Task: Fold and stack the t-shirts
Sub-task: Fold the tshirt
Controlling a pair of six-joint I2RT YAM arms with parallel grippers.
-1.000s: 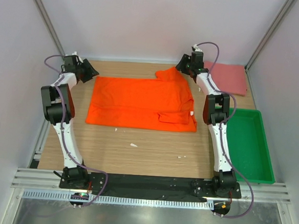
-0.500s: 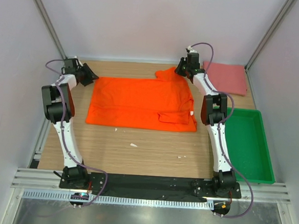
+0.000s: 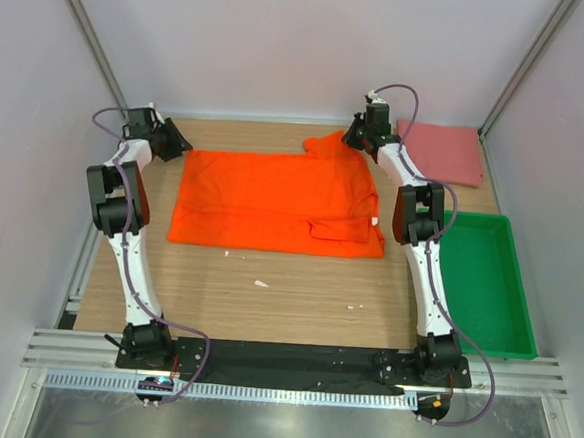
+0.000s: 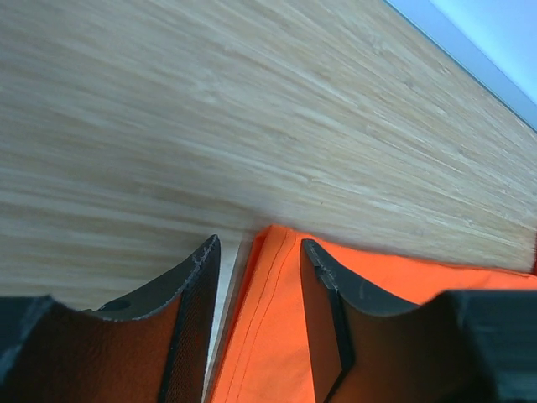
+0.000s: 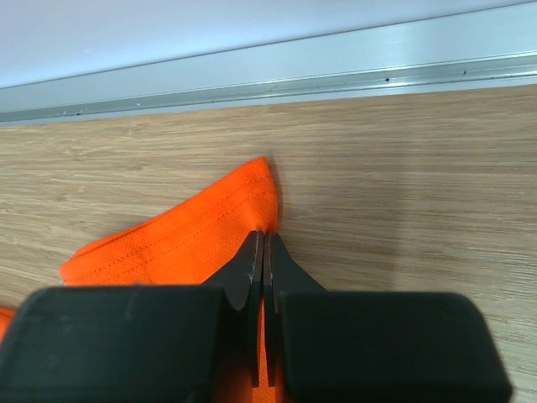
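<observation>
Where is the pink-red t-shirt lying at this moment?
Top external view: the pink-red t-shirt lies folded flat at the far right corner of the table, beyond the green tray, just right of the right gripper pinching the orange t-shirt.

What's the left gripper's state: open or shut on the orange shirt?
Open. The left gripper has its fingers apart, a corner of the orange shirt lying between them.

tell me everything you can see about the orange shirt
The orange t-shirt is bright, soft cloth with stitched hems, spread mostly flat on the wooden table, with a flap folded onto it near its right edge. Its far right corner is bunched up and pinched in the shut right gripper. The open left gripper straddles its far left corner, not yet closed.
</observation>
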